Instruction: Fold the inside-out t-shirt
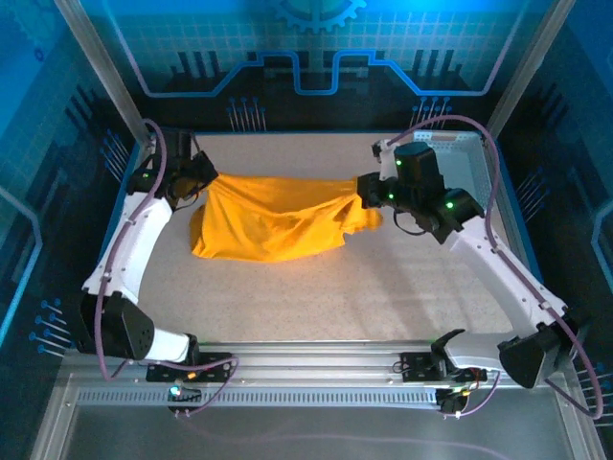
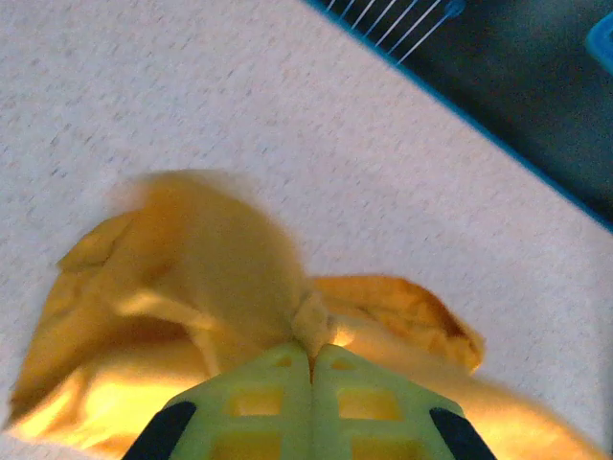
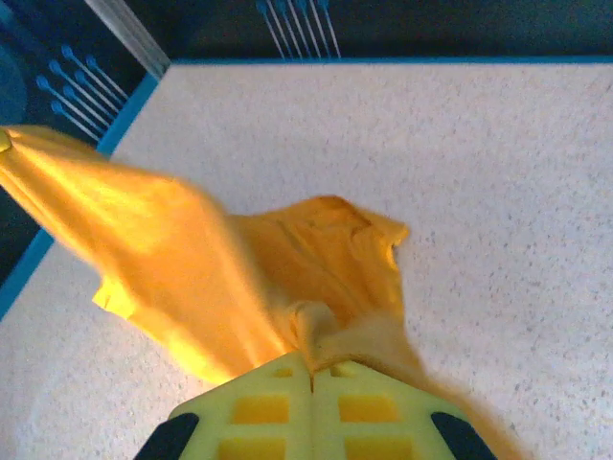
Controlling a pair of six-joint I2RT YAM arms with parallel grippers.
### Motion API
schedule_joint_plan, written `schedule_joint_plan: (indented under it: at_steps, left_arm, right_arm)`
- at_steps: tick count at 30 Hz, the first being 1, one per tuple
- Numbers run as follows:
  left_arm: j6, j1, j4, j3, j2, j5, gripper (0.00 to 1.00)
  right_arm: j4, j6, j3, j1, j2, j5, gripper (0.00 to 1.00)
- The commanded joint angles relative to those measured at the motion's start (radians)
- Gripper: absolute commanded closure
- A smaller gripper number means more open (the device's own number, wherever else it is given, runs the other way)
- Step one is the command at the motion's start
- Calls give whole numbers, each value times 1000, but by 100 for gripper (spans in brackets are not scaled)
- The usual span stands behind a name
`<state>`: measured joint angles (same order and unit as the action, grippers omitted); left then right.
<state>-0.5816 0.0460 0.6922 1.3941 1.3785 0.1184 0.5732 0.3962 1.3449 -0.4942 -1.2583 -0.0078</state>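
Two end effectors pinch the inside-out t-shirt (image 1: 273, 225), which hangs stretched between them over the far half of the table (image 1: 383, 287). Its lower folds seem to sag onto the table's surface. The left end effector (image 1: 205, 178), near the table's far-left corner, has its jaws closed on a bunched edge of the orange-yellow cloth. The right end effector (image 1: 365, 193), above the table's far right-of-centre area, is clamped on the opposite edge. The blurred wrist views do not show which part of the shirt each one holds.
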Motion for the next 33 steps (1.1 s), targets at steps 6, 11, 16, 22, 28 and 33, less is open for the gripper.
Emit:
schedule_joint_plan:
  at_steps: [6, 11, 16, 22, 28, 33]
  left_arm:
    - [50, -7, -174, 88, -428, 90, 100]
    - [57, -8, -54, 93, -292, 90, 100]
    - [36, -28, 161, 288, -64, 32, 100]
    - [67, -33, 82, 348, -187, 98, 100]
    - [117, -34, -19, 331, -402, 302, 100]
    - [235, -34, -7, 446, -394, 465, 100]
  right_arm:
    - [-86, -79, 245, -73, 254, 6, 100]
    - [-72, -96, 144, -73, 238, 117, 100]
    - [32, -89, 216, -73, 89, 146, 100]
    - [-6, -61, 315, -85, 117, -21, 100]
    - [-60, -87, 340, -265, 158, -73, 100]
    - [-94, -173, 330, -513, 94, 111, 100]
